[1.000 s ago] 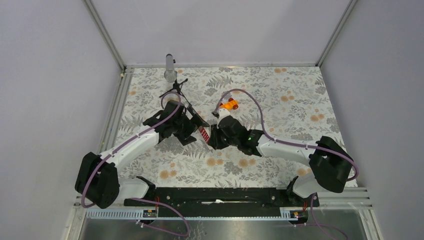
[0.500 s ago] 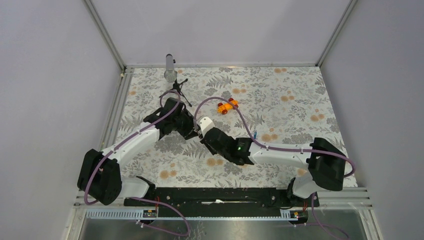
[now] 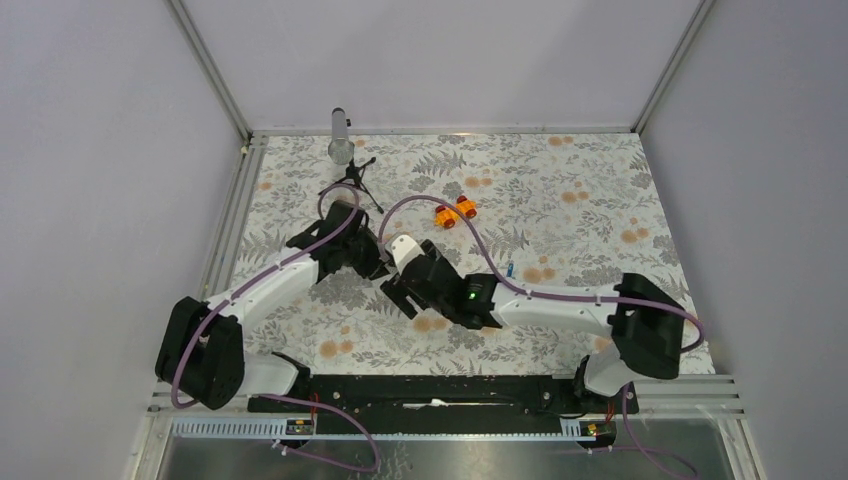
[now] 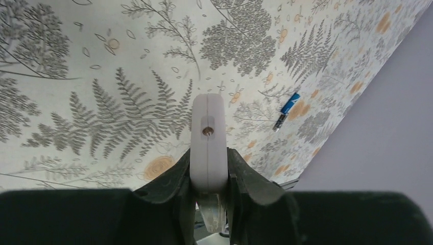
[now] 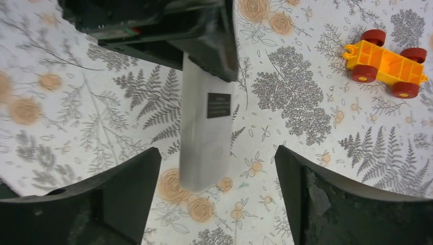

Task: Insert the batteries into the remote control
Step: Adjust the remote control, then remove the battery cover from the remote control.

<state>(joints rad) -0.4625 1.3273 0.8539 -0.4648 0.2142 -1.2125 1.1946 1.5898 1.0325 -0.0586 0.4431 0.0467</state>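
The remote control (image 5: pixel 205 138) shows its plain white back with a small dark label. My left gripper (image 4: pixel 209 153) is shut on its sides and holds it edge-on above the flowered cloth. My right gripper (image 5: pixel 217 150) stands wide open, one finger on each side of the remote's free end and touching nothing. In the top view the two grippers meet at mid-table, the left gripper (image 3: pixel 372 262) just behind the right gripper (image 3: pixel 398 293). The batteries lie apart on the cloth to the right: a blue one (image 4: pixel 291 102) and a dark one (image 4: pixel 279 123), seen from above as a small blue speck (image 3: pixel 510 268).
An orange toy car (image 3: pixel 455 212) with red wheels sits behind the grippers, also the toy car (image 5: pixel 386 63) at the right wrist view's upper right. A small black tripod (image 3: pixel 358 180) and a grey cylinder (image 3: pixel 340 137) stand at the back left. Metal rails border the cloth.
My left gripper has shut on the remote. My right gripper has let go of it, opened wide and swung left and nearer, and now straddles the remote's white back.
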